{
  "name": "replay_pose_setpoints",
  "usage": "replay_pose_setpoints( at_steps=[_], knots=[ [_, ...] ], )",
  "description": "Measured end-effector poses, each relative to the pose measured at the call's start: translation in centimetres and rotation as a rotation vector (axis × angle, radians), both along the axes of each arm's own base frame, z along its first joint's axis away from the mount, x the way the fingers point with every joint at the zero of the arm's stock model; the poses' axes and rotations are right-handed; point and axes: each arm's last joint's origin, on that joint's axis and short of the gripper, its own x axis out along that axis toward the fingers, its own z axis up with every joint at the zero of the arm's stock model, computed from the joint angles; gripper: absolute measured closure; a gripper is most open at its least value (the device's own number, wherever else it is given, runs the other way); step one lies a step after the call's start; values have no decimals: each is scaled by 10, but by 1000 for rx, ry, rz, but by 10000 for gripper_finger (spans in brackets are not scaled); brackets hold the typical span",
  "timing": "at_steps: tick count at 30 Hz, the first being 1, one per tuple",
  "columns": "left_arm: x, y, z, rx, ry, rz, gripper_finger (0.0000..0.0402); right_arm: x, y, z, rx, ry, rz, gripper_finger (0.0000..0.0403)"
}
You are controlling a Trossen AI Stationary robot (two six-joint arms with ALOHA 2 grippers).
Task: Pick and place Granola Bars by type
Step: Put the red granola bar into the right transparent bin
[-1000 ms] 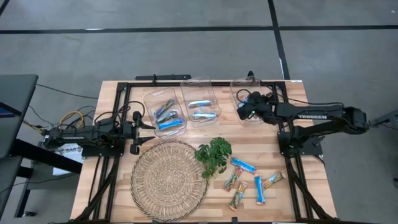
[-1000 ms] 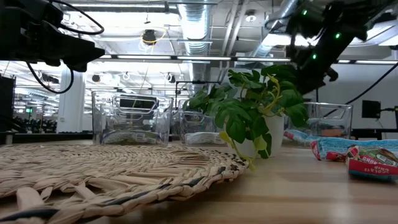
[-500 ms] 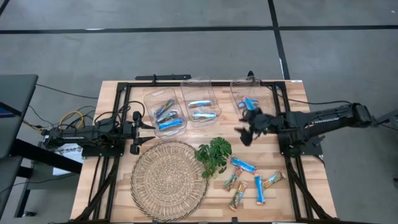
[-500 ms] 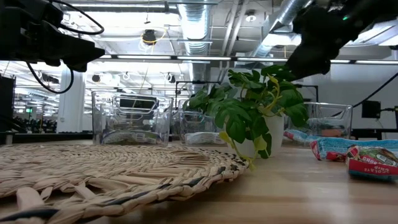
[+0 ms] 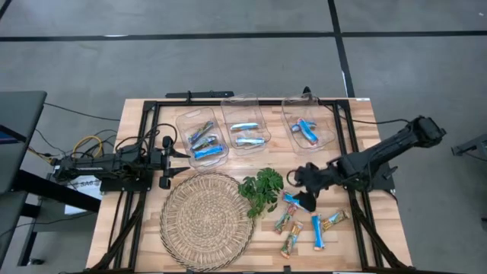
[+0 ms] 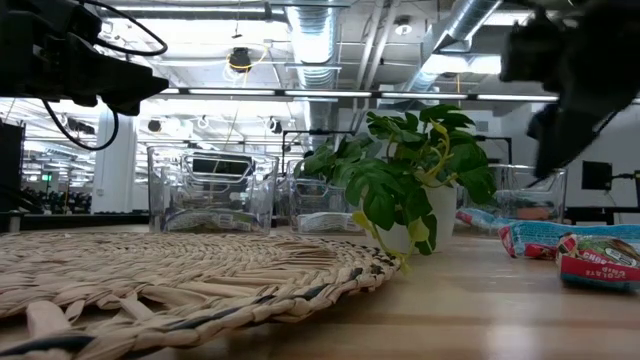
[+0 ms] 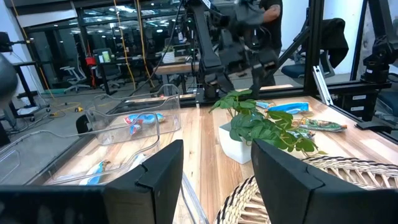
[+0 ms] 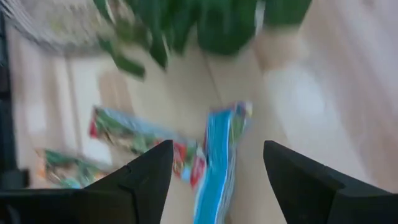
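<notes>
Right gripper (image 5: 307, 199) over loose bars (image 5: 297, 202) on bench (image 5: 365, 228), fingers spread, empty; left gripper (image 5: 166, 153) beside left bin (image 5: 201, 137), fingers apart.

Three clear bins (image 5: 244, 125) stand in a row behind the round woven mat (image 5: 206, 219): the one nearest the mat's far-left side holds about three bars (image 5: 204, 142), the middle two, the third two. In front of the one green plant (image 5: 261, 188), five more bars (image 5: 317, 231) lie loose on the tabletop (image 5: 380, 228). Two arms are present.
</notes>
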Motion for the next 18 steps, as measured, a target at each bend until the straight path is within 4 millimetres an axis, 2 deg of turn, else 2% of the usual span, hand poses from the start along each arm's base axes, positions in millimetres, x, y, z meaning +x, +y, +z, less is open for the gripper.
replay_pose_setpoints(
  at_steps=[7,18],
  knots=[
    [0,0,0,0,1,0,219,-8,12,-19,25,201,-20,158],
    [0,0,0,0,0,0,219,-7,26,-42,36,347,32,159]
  ],
)
